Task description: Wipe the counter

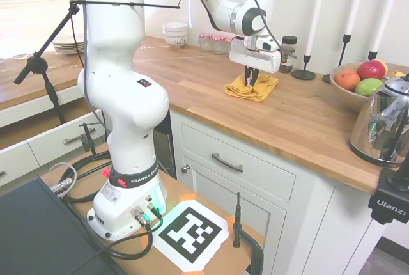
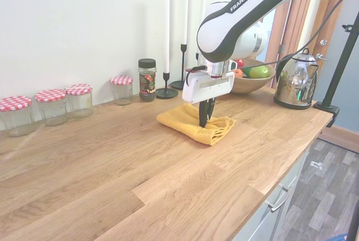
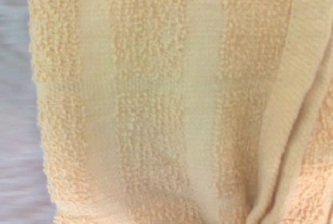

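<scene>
Your counter [image 2: 112, 162] runs long to the left, mostly bare. The yellow cloth [image 2: 193, 123] sits bunched mid-counter, directly under your gripper [image 2: 204, 122], fingers pinched together into it, so drag leftward along the planks.

Counter [image 1: 300, 121] was a long warm-brown butcher-block top of joined planks, on white panelled cabinets with metal bar handles. A crumpled yellow terry cloth [image 1: 250, 87] with smooth woven stripes lay bunched on it, toward the wall side, folds raised at one edge.
</scene>
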### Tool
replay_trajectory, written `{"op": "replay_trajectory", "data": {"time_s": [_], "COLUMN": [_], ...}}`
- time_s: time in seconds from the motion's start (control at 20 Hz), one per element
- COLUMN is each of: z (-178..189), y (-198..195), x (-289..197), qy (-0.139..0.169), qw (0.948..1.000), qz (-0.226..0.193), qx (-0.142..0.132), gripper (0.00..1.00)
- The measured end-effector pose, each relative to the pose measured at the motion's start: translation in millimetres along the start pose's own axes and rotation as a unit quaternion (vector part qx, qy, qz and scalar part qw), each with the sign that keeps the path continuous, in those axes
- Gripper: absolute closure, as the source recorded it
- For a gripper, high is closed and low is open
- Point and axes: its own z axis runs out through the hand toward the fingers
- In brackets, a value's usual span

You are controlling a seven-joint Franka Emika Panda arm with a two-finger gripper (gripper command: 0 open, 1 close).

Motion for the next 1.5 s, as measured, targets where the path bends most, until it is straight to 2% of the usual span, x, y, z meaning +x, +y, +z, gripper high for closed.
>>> {"op": "replay_trajectory", "data": {"time_s": [0.45, 0.75, 1.25, 1.5], "z": [-4, -6, -8, -6], "y": [68, 95, 101, 88], "x": [48, 67, 75, 68], "qy": [0.003, 0.004, 0.002, 0.002], "qw": [0.9999, 0.9998, 0.9998, 0.9999], "qz": [0.014, 0.02, 0.021, 0.01], "qx": [0.002, 0.004, 0.003, 0.002], "gripper": [1.0, 1.0, 1.0, 1.0]}}
